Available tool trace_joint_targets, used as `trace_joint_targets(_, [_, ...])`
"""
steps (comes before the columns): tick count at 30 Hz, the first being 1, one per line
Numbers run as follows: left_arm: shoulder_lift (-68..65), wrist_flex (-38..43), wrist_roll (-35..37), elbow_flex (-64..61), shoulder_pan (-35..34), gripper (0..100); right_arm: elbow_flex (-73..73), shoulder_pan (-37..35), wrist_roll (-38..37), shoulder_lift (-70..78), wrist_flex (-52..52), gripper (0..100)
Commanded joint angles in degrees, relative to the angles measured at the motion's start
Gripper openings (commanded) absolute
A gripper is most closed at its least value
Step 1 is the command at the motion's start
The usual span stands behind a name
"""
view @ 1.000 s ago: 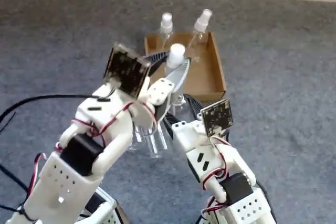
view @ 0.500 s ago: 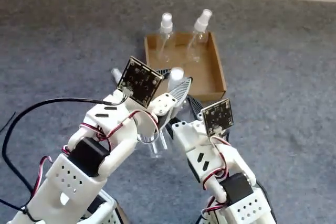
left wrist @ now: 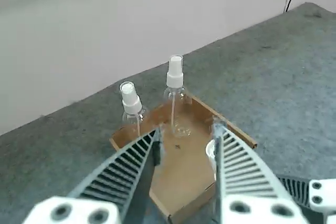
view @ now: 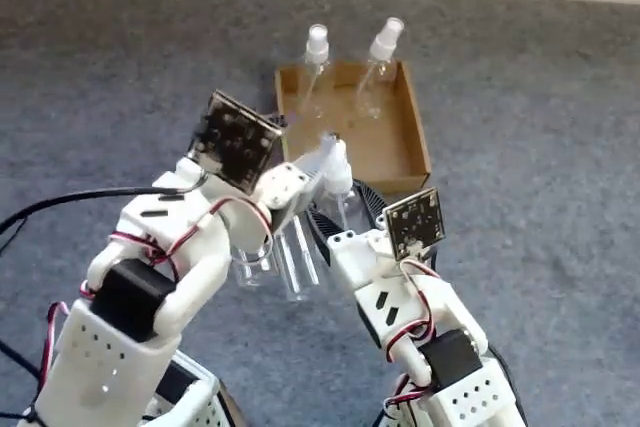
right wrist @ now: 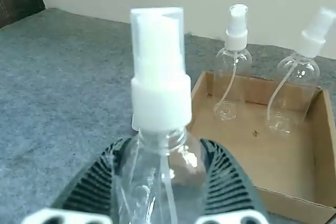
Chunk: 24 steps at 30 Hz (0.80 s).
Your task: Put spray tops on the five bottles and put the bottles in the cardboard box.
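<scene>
My right gripper [view: 345,212] [right wrist: 163,153] is shut on a clear bottle [view: 340,202] [right wrist: 157,187] held upright in front of the cardboard box [view: 415,137] [right wrist: 247,163]. A white spray top [view: 333,159] [right wrist: 160,82] sits on its neck. My left gripper [view: 318,159] [left wrist: 187,134] hangs open just beside that top, holding nothing. Part of the top [left wrist: 210,150] shows by one finger. Two capped bottles [view: 315,72] [view: 378,67] stand at the back of the box [left wrist: 178,174].
Two clear bottles without tops [view: 297,262] [view: 250,267] lie on the grey carpet under the left arm. The front half of the box floor is bare. A black cable [view: 60,197] runs across the carpet at the left.
The left gripper brought the spray top down onto the held bottle, let go of it and drew back a little to the left. The right arm kept still.
</scene>
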<state>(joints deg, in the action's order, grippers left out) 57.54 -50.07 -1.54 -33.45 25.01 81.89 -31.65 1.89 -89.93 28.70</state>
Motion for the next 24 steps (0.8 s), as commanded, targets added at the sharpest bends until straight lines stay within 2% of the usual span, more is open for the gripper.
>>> trace_joint_targets(1, [-3.47, 1.76, -0.79, 2.86, -1.01, 15, -0.57, -0.22, 0.35, -0.75, 0.04, 0.3])
trace_joint_targets(9, [-7.43, 1.58, -3.34, 1.01, -0.40, 15, -0.57, -0.22, 0.18, -0.75, 0.13, 0.3])
trace_joint_targets(18, [-5.93, 1.49, -3.78, 0.57, 6.55, 15, -0.57, -0.22, 0.18, -0.48, 0.13, 0.3])
trace_joint_targets(22, [-6.02, 1.49, -4.13, 0.66, 6.11, 15, -0.57, -0.22, 0.09, -0.40, 0.13, 0.3])
trace_joint_targets(24, [-5.93, 1.49, -7.30, 0.66, 5.23, 15, -0.84, 0.04, 0.09, -0.40, 0.22, 0.3])
